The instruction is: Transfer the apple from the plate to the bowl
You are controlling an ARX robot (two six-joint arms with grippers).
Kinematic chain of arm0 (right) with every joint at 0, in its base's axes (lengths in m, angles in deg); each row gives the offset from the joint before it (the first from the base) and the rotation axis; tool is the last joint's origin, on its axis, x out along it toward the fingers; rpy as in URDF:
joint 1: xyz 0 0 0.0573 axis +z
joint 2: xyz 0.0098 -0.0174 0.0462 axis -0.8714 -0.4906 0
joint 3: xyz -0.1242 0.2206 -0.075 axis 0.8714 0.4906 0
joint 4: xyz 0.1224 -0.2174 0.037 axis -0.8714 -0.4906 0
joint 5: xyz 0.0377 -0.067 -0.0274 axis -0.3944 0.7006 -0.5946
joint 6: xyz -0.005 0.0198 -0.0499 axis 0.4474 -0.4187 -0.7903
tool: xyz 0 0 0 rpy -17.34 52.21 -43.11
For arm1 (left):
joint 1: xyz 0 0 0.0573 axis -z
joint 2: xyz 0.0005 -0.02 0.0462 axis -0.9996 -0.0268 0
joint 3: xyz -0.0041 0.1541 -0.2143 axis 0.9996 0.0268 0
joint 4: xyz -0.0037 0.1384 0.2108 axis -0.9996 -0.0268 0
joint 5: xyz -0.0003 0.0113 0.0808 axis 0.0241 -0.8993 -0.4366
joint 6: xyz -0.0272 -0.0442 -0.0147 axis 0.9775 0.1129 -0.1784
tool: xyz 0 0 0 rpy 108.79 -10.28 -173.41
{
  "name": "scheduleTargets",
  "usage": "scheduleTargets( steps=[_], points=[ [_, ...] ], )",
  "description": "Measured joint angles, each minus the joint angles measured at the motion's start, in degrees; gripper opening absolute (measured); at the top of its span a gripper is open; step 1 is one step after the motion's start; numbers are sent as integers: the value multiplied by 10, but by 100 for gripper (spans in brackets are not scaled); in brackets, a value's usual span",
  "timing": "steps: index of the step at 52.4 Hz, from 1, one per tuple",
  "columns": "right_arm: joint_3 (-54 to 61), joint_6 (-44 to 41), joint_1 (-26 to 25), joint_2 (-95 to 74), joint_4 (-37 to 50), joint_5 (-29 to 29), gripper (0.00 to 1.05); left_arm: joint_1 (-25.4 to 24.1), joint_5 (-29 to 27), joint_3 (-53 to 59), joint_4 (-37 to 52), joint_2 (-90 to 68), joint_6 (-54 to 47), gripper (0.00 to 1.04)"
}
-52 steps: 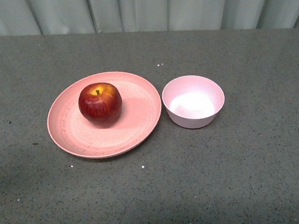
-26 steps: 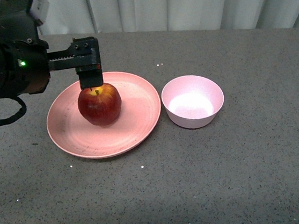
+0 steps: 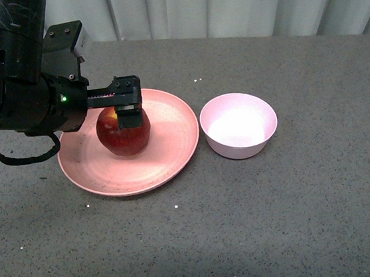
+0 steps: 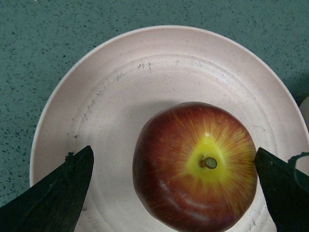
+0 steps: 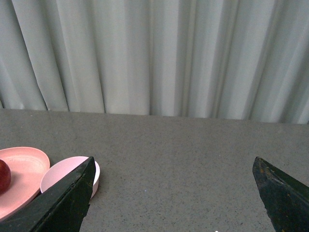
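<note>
Grey speckled tabletop, backed at 12 o'clock by a pale pleated curtain.

Item 1: plate. Salmon pink, wide and shallow, faint concentric rings and dark speckles. Lies flat on the tabletop, at 9 o'clock of the bowl, their rims just beside each other.

Item 2: apple. Dark red and glossy, with a yellow patch round a short stem that faces up in the left wrist view. Rests on the plate near its middle, a little toward 12 o'clock. Not lifted.

Item 3: bowl. Small, deep, pale pink with a whitish inside. Stands upright at 3 o'clock of the plate. Nothing inside it.

Item 4: left gripper. Black, on a bulky black arm reaching in from 9 o'clock, with a green light lit on its body. Set low over the apple. Fingers spread wide, one on each side of the fruit: one tip is right at the apple's skin, contact uncertain, and the other stands well clear over bare plate. Not clamped on anything.

Item 5: right gripper. Seen only in its own wrist view. Fingers spread wide, nothing between them, held above bare tabletop and facing the curtain, with bowl and plate edge in view off to one side.
</note>
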Motion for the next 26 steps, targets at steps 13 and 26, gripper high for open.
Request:
scheduleTargets(
  steps=[13, 26],
  points=[
    [0, 0, 0, 0, 0, 0, 95, 3, 10, -2, -4, -12, 0, 98],
    [0, 0, 0, 0, 0, 0, 95, 9, 13, -2, -7, -16, -5, 77]
  ],
)
